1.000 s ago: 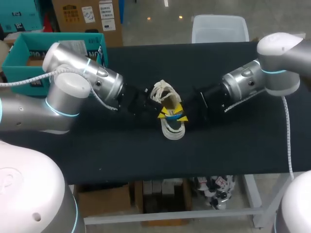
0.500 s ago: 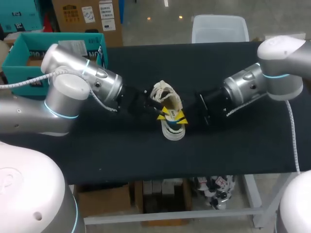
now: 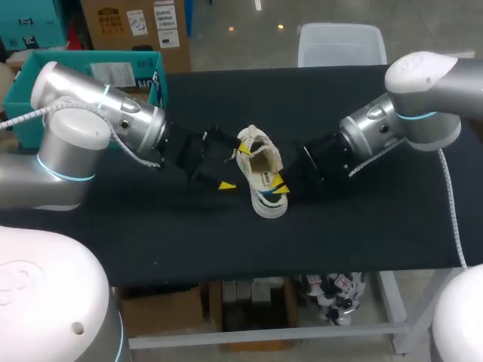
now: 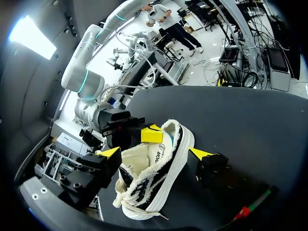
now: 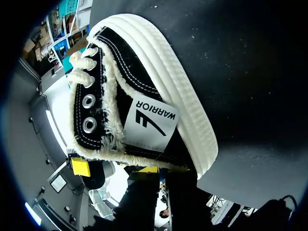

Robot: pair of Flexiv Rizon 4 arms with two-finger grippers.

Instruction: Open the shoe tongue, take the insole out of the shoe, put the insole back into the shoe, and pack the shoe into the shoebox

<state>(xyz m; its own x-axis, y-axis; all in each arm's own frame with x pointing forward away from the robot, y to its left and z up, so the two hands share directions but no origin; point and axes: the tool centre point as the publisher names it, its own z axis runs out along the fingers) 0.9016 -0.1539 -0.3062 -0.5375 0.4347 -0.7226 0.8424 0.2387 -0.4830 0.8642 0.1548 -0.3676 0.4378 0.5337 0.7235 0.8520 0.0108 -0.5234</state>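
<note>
A black and cream sneaker (image 3: 260, 172) lies on the black table (image 3: 362, 226) near its middle, the opening facing up and the laces loose. My right gripper (image 3: 278, 185) is shut on the insole's heel end at the shoe's opening; in the right wrist view the fingers (image 5: 144, 169) reach past the frayed cream edge of the sneaker (image 5: 144, 96). My left gripper (image 3: 224, 162) stands open just left of the shoe and does not touch it. In the left wrist view the sneaker (image 4: 159, 178) lies ahead of the left gripper (image 4: 154, 153), between its wide-apart tips. The insole shows in the shoe's opening.
An open teal box (image 3: 30, 83) stands at the table's back left corner, behind my left arm. Bare black table lies in front of the shoe and to the far right.
My left gripper has opened wide and drawn back to the left, off the shoe. My right gripper has shut on the insole's heel end. The shoe has hardly moved.
</note>
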